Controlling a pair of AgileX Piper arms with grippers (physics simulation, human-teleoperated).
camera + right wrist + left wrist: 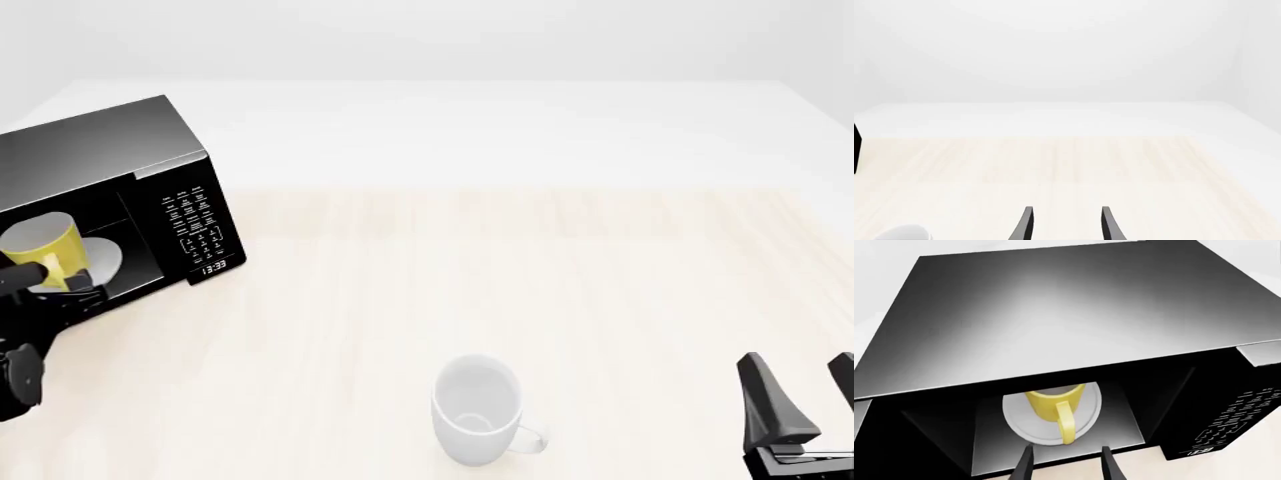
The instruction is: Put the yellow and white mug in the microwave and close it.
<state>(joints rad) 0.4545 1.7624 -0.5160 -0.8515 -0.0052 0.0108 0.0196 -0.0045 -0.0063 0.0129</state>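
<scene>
Upright on the round white turntable plate point(1047, 415) inside the microwave point(1067, 320), the yellow and white mug point(1053, 404) turns its looped handle out toward the doorway, where the left gripper point(1066, 465) hangs just outside with fingers spread and empty. Microwave is a glossy black box, keypad on the right. Right gripper point(801, 395) stands open above the pale wood-grain worktop point(534, 290), near a smooth white mug point(478, 408).

Yellow and white mug point(1054, 402) upright on turntable inside microwave point(1074, 315); door apparently open.
</scene>
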